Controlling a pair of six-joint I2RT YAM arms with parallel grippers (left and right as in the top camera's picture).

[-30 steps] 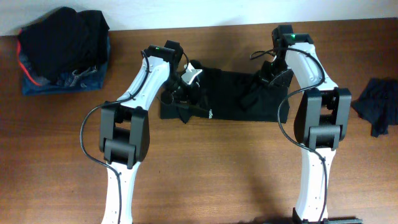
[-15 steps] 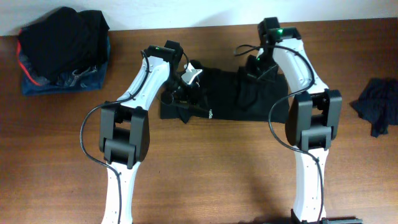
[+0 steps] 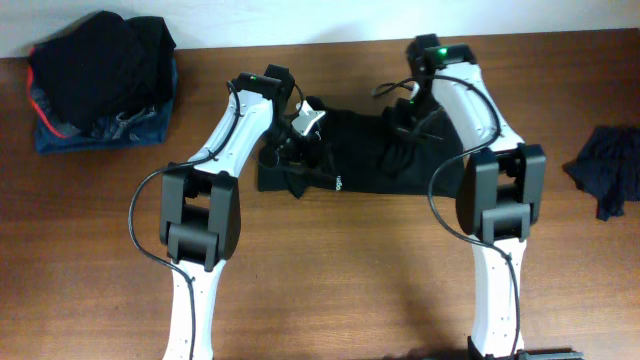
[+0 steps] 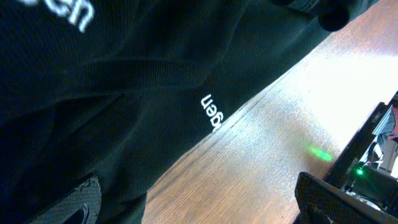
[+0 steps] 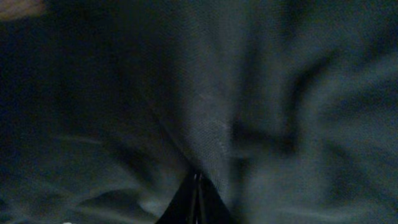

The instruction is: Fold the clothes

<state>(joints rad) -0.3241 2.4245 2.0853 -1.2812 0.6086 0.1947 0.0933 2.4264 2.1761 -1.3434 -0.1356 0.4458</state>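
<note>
The clothes, a black T-shirt (image 3: 352, 165), lie as a wide band on the table between my two arms. Small white lettering (image 4: 212, 112) shows near the shirt's front edge. My left gripper (image 3: 300, 152) hovers low over the shirt's left part, open, with nothing between its fingers (image 4: 78, 202). In the left wrist view this gripper (image 4: 199, 208) straddles the hem and bare wood. My right gripper (image 3: 402, 140) is over the shirt's right half, shut on a raised ridge of the black fabric (image 5: 205, 130). Cloth fills the right wrist view around the closed right gripper (image 5: 198, 199).
A pile of dark garments (image 3: 100, 75) sits at the back left corner. Another dark blue garment (image 3: 605, 170) lies at the right edge. The wooden table (image 3: 350, 270) stretches toward the front between the arm bases.
My right arm has swung left toward the middle, while the shirt's right end has stayed in place, so the shirt is as long as before on that side. The left arm has stayed still.
</note>
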